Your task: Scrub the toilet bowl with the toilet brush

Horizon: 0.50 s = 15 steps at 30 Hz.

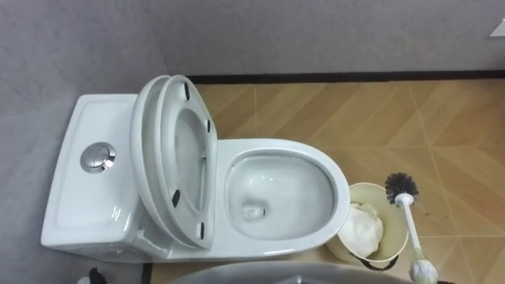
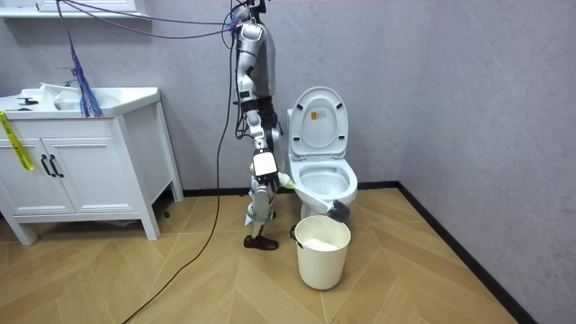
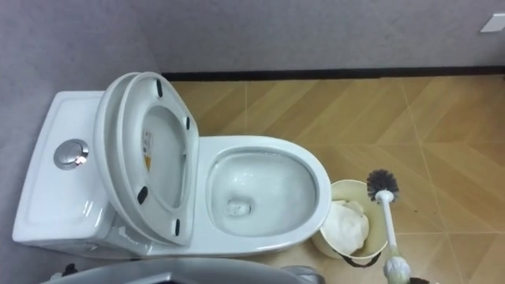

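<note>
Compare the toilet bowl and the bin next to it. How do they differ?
The toilet bowl is white with an oval opening, while the bin is cream with a round one. The toilet bowl's opening is plainly wider than the bin's. The toilet bowl looks bare inside, whereas the bin holds a crumpled white wad. Both stand on the wood floor, open at the top.

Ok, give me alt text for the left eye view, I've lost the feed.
A white toilet seen from above, seat and lid raised, bowl open. At its right stands a cream bin with something white inside; a dark-bristled toilet brush slants across the bin's right rim.
</note>
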Motion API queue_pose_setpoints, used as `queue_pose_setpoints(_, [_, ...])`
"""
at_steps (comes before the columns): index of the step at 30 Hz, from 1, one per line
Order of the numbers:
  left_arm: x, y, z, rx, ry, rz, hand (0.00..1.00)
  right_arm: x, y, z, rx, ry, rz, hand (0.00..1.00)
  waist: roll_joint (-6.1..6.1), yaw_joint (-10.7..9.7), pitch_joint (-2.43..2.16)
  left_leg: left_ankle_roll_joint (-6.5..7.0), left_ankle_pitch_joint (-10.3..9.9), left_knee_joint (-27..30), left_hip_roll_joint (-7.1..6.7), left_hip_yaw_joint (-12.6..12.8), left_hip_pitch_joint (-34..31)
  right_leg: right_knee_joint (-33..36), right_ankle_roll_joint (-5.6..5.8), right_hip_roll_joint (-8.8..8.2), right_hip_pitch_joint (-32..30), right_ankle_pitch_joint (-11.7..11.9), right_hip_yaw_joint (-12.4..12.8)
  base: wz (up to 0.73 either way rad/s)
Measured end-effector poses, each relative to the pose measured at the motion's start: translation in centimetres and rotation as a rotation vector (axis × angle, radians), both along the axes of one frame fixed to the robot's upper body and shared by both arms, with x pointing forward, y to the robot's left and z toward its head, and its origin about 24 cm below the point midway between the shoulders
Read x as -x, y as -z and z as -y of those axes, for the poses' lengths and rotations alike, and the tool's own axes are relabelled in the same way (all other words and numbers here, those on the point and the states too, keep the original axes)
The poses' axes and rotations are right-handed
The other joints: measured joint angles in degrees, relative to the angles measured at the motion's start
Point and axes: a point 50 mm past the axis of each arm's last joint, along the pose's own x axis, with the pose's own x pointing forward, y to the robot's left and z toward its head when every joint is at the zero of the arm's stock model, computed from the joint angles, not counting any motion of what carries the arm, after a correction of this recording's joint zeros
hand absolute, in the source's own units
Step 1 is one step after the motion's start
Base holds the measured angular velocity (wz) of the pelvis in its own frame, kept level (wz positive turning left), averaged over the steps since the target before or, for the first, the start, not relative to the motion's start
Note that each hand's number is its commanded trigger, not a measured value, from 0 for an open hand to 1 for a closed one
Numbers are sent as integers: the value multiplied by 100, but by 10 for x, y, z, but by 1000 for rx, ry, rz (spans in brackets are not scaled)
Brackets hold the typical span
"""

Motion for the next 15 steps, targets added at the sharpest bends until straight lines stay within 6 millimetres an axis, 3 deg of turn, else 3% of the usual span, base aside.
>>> queue_pose_setpoints(5, [4,1,0,-1,-6,-21,0,3,4,-3,-54,21,-29,0,-25,45,12,0,0,-3,-3,-5,14,-24,1,2,2,-1,34,-2])
queue_pose_setpoints(15, [13,4,3,59,-32,-105,0,38,15,-18,-322,76,-251,0,-45,73,8,0,0,-4,-11,-33,59,-102,4,1,93,-2,30,1])
